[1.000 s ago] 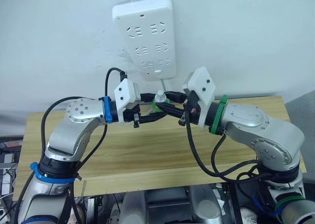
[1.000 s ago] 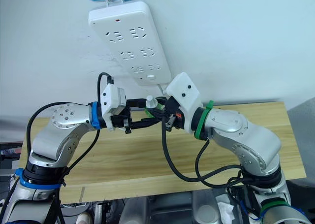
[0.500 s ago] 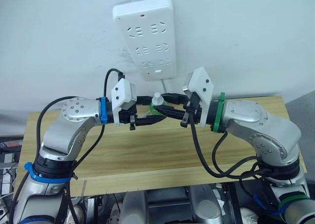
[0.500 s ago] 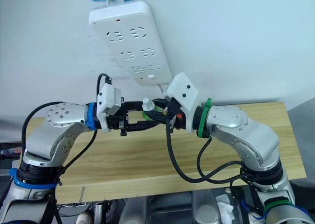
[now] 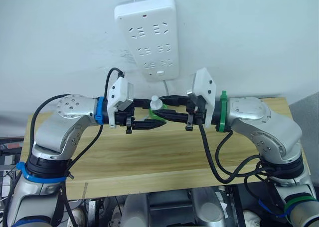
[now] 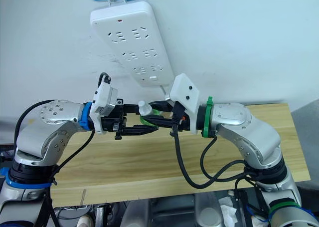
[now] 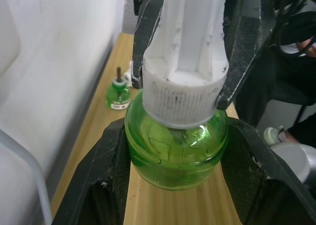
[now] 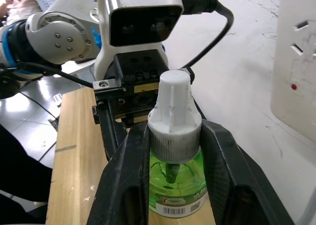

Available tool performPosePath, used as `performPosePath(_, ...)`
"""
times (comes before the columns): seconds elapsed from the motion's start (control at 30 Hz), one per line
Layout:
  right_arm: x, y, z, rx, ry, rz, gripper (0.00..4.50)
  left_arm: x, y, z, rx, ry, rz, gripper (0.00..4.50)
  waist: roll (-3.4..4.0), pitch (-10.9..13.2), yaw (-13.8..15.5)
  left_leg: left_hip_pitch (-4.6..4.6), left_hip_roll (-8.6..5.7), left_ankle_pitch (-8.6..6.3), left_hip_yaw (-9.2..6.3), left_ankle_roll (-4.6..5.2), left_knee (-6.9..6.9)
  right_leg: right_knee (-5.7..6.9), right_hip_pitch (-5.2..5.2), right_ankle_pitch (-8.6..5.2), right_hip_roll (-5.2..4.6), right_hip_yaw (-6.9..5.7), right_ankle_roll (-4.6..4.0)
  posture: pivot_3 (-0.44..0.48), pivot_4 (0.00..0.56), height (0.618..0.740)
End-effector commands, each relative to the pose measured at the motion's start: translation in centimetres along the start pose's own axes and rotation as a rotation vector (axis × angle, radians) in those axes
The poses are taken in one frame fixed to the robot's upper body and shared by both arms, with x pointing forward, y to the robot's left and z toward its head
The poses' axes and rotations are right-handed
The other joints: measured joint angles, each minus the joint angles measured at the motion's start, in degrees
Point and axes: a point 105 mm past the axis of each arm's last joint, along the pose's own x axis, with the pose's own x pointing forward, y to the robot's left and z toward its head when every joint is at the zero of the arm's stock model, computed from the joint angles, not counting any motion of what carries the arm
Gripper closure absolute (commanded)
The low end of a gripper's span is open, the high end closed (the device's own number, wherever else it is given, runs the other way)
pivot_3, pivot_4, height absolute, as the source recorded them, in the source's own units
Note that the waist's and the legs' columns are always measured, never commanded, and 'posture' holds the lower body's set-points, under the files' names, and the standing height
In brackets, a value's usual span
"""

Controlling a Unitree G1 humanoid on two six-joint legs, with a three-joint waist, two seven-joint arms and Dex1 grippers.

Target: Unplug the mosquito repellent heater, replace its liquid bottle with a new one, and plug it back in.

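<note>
Midway, I judge: the old bottle (image 7: 118,93) stands bare-wicked on the table (image 5: 164,157) by the wall, while above it the left gripper (image 5: 149,122) clamps the new bottle (image 8: 177,190) and the right gripper (image 8: 173,151) pinches its cap (image 8: 174,111), not yet unscrewed.

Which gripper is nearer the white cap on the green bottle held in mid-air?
Right. The right gripper is closed on the white cap itself, one finger on each side of its ribbed ring. The left gripper clamps the green bottle by its body, just below the cap.
</note>
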Motion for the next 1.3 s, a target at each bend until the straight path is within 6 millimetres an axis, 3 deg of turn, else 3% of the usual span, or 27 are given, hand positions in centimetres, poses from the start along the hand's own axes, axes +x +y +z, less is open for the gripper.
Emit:
performPosePath(0.03, 0.9, 3.1, 1.8, -0.069, -0.086, 0.184, 3.39, 0.3, -0.8, 1.1, 0.025, -0.022, -0.064, 2.28, 0.00, 0.00, 0.02, 0.00, 0.00, 0.00, 0.00, 0.00, 0.00, 0.00, 0.00, 0.00, 0.00, 0.00, 0.00, -0.196, 0.397, 0.740)
performPosePath(0.97, 0.7, 4.9, 2.1, -0.171, -0.135, 0.451, 3.39, -0.4, -3.2, 1.6, 0.034, 0.009, -0.325, 2.28, 0.00, 0.00, 0.08, 0.00, 0.00, 0.00, -0.01, 0.00, 0.00, -0.01, 0.00, 0.00, 0.00, -0.02, 0.00, -0.177, 0.387, 0.740)
performPosePath(1.3, 0.7, 5.0, 1.8, -0.169, -0.119, 0.466, 3.39, 0.0, -2.8, 1.2, 0.095, 0.005, -0.293, 2.28, 0.00, 0.00, 0.10, 0.00, 0.00, 0.00, -0.01, 0.00, 0.01, 0.01, 0.00, 0.00, 0.00, -0.02, 0.00, -0.169, 0.381, 0.740)
